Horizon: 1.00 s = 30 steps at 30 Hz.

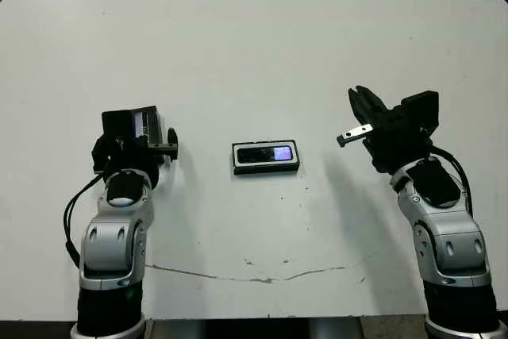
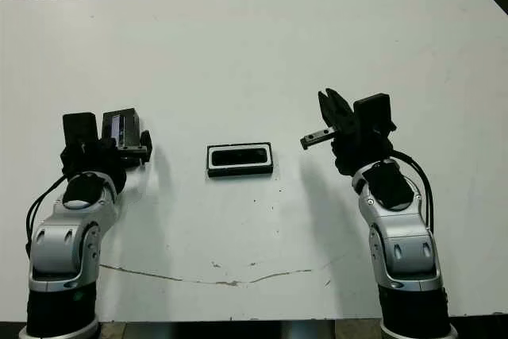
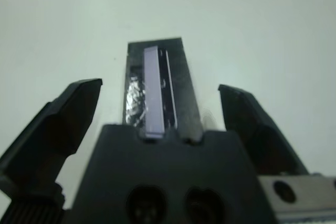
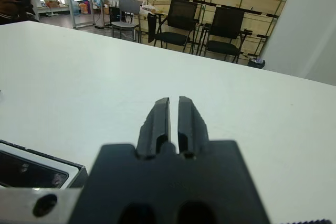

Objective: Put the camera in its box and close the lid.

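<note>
the camera (image 1: pixel 266 153) is seen lying inside the box (image 1: pixel 266 158) in the middle of the table (image 1: pixel 254 45). the lid (image 3: pixel 157 87) sits under the left gripper (image 3: pixel 157 108), whose fingers are spread wide around it, not squeezing, ready for grabbing. the right gripper (image 4: pixel 173 119) is pressed together, holding nothing, kept off to the side.

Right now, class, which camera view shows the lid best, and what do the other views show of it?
The left wrist view: the lid fills the centre, silvery strip clear, between the left gripper's spread fingers. Both eye views show it small beside that gripper. The right wrist view does not show it.
</note>
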{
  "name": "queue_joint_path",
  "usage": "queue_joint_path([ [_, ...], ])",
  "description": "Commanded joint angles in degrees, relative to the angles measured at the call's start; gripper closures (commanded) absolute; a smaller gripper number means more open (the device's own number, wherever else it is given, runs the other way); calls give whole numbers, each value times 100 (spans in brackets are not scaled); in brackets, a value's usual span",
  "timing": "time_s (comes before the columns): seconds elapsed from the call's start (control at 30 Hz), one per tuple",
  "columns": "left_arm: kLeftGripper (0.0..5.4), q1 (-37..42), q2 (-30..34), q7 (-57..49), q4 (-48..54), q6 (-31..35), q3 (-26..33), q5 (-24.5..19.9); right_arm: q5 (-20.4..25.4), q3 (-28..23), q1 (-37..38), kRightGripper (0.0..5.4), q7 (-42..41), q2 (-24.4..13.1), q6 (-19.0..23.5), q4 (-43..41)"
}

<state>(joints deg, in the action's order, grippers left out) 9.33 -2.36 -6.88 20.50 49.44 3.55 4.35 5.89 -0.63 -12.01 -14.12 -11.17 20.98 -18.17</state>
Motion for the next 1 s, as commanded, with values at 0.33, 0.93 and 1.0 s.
queue_joint_path([
  [0.33, 2, -456, -108, -246, -248, -182, -93, 71, 74, 13, 175, 540, -42, -53, 56, -18],
  [0.93, 114, -392, -782, -604, -542, -431, 775, -656, 93, -13, 182, 540, -48, -76, 140, -68],
  [1.0, 148, -370, -801, -660, -550, -403, 792, -692, 71, -3, 182, 540, -47, -83, 100, -56],
])
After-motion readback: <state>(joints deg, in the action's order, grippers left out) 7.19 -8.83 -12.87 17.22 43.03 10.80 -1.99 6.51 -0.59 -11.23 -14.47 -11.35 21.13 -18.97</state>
